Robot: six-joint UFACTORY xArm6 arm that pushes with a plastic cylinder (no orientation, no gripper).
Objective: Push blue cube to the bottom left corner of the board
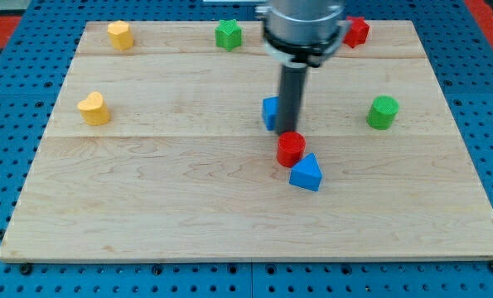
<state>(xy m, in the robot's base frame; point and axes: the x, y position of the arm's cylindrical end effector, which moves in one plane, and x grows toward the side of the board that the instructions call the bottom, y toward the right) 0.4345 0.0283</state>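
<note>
The blue cube (270,112) sits near the middle of the wooden board (147,207), partly hidden behind my rod. My tip (289,132) is down at the cube's right side, close to or touching it, and just above the red cylinder (291,149). A blue triangular block (306,173) lies right below the red cylinder, touching it. The board's bottom left corner (14,248) is far from the cube, toward the view's lower left.
Two yellow blocks lie at the left: one at the top (120,35), one lower (94,108). A green star-like block (228,34) and a red block (356,31) sit along the top edge. A green cylinder (383,112) stands at the right.
</note>
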